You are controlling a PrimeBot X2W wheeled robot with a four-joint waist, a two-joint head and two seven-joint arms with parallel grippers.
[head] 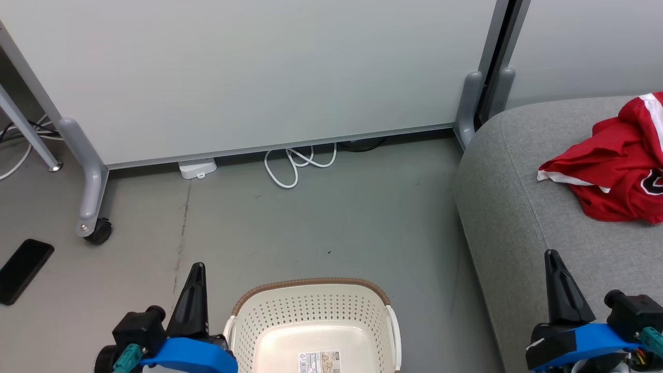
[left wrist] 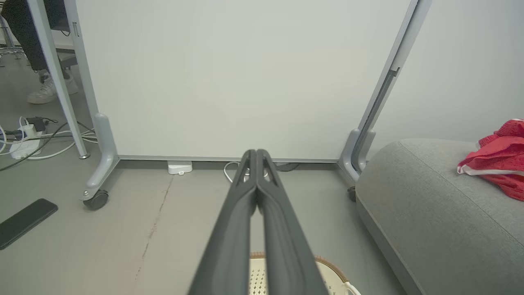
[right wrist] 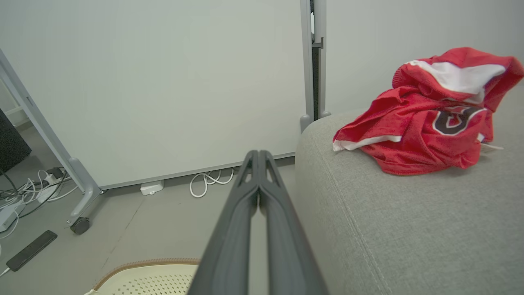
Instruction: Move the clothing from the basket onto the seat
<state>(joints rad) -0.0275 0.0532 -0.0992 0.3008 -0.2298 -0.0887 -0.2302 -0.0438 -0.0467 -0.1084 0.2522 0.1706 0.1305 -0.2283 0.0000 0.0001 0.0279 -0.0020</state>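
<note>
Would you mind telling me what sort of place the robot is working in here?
Probably an office or lab corner staged as a home: wheeled partition panels, a white cable loose on the grey floor, and a grey sofa.

dark phone point(head: 23, 269): floor point(head: 362, 223), left | white cable point(head: 298, 163): below partition point(head: 259, 77)

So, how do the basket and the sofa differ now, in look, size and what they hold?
The basket is cream perforated plastic with a brown rim; the sofa is grey fabric with seams. The basket is much smaller than the sofa. The basket's visible bottom bears just a label, while the sofa carries the crumpled red clothing. Both have rounded edges and stand on the floor.
</note>
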